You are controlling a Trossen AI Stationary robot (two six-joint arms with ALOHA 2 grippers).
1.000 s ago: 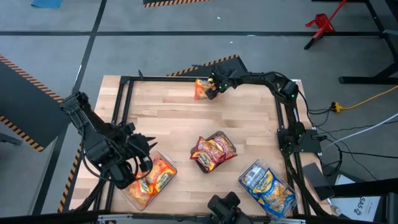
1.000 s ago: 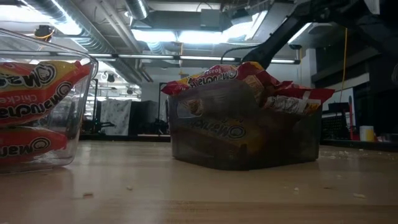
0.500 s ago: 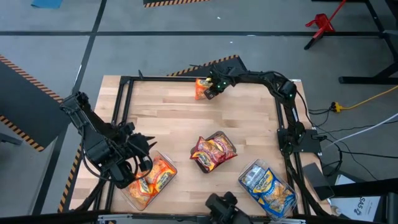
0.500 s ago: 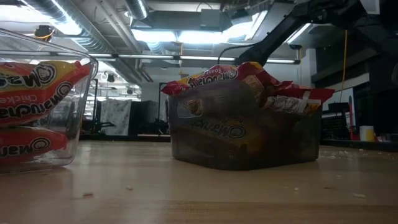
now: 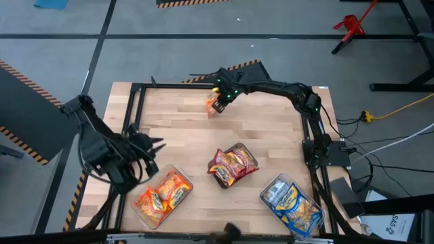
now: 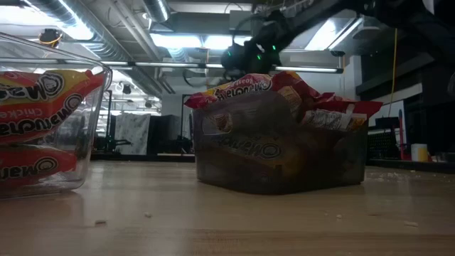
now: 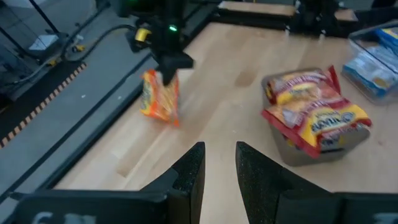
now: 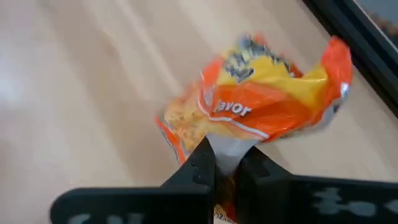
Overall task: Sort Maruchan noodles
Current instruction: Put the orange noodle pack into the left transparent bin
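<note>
An orange Maruchan noodle packet (image 5: pixel 213 106) hangs near the table's far edge, with my right gripper (image 5: pixel 219 102) shut on it. The same packet (image 7: pixel 160 94) also appears in the left wrist view. My left gripper (image 7: pixel 219 168) is open with nothing between its fingers. It hovers at the table's left side (image 5: pixel 150 145), just beyond the clear tray of orange packets (image 5: pixel 163 195). A tray of dark red packets (image 5: pixel 232 165) stands mid-table. A tray of blue-and-white packets (image 5: pixel 291 202) stands at the near right. My right gripper pinches the orange packet's crimped end (image 8: pixel 227 151) between its two fingers, coming from above and pointing down. The packet (image 8: pixel 267 99) hangs crumpled below the fingers, and its lower end seems clear of the table.
A black frame (image 5: pixel 135 102) runs round the tabletop. Bare wood lies between the far edge and the three trays. In the low view, the red tray (image 6: pixel 277 146) fills the middle and the orange tray (image 6: pixel 43 121) the left.
My right gripper has shut on the orange packet, raised it off the wood and carried it a little toward the table's left. The packet now hangs instead of lying flat. My left gripper has risen from over the orange tray and drawn back toward the far left.
</note>
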